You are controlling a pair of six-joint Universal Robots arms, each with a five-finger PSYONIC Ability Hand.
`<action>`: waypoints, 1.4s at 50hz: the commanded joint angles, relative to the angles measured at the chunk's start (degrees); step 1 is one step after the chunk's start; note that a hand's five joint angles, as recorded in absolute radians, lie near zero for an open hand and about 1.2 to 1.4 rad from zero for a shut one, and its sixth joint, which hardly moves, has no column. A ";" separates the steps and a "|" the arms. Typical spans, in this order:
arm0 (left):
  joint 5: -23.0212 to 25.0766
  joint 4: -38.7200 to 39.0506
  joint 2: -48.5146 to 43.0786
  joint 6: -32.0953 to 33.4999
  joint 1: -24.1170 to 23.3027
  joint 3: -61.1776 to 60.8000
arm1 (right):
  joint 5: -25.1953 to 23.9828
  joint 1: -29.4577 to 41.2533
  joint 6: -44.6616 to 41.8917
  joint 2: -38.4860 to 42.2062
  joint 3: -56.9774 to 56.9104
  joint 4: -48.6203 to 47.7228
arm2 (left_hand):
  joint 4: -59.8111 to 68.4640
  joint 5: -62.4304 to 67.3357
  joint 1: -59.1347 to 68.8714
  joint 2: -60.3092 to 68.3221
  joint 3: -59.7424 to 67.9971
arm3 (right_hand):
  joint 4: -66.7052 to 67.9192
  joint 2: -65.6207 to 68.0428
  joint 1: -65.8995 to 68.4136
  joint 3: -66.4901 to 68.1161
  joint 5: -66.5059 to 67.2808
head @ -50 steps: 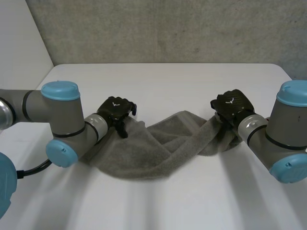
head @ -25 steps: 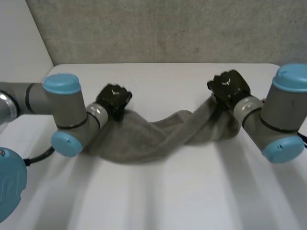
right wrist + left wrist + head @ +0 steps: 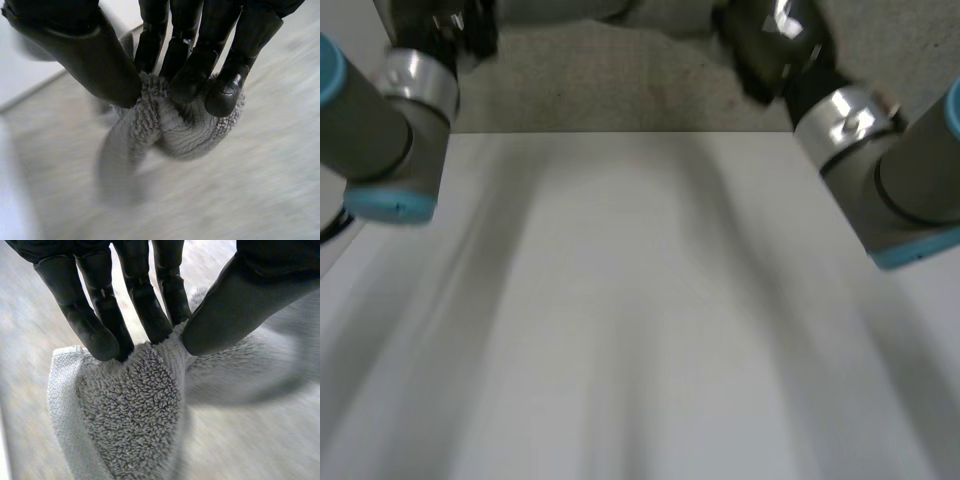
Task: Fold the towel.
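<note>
While the towel (image 3: 135,405) hangs in the air above the white surface (image 3: 640,300), no fold looks made yet. The left robot hand (image 3: 142,300) pinches a corner between fingers and thumb. The right robot hand (image 3: 192,70) clamps a bunched end. Laying it down and folding remain.

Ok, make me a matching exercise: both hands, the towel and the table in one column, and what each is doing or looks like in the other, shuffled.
1 left hand
2 right hand
3 towel
4 table

A white
B grey, looped pile
C pinches a bunched wad of towel
D pinches towel by a hemmed corner

Pairs: 1-D, 2-C, 3-B, 4-A
</note>
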 commanded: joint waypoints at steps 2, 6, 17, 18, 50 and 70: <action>7.46 -5.18 -0.21 0.50 2.00 -22.61 | -7.43 -1.89 -10.39 1.74 9.11 22.74 | -7.27 -14.26 -1.47 -6.59 -8.49 | 3.31 8.43 4.83 3.15 5.00; 7.46 -5.01 -0.92 2.88 2.09 -28.44 | -7.35 -2.77 -16.40 2.71 13.71 24.78 | -7.27 -14.26 -1.47 -6.59 -8.49 | 3.31 8.43 4.83 3.15 5.00; 7.46 -6.32 -1.45 22.12 1.21 -38.81 | -6.47 -2.95 -21.59 6.14 21.71 25.75 | -7.27 -14.26 -1.47 -6.59 -8.49 | 3.31 8.43 4.83 3.15 5.00; 7.46 -6.32 -0.93 23.60 1.12 -40.12 | -6.56 -2.95 -21.50 5.53 22.66 25.66 | -7.27 -14.26 -1.47 -6.59 -8.49 | 3.31 8.43 4.83 3.15 5.00; 7.29 -6.94 8.06 23.88 3.23 -41.28 | -4.45 -12.44 -17.90 -2.82 29.09 23.46 | -58.55 -65.55 -52.76 -57.88 -59.78 | 3.31 8.43 4.83 3.15 5.00; 7.37 -14.23 5.67 23.97 3.49 -41.63 | -4.27 -12.36 -17.72 -1.86 28.65 23.20 | -41.05 -48.05 -35.26 -40.38 -42.28 | 3.31 8.43 4.83 3.15 5.00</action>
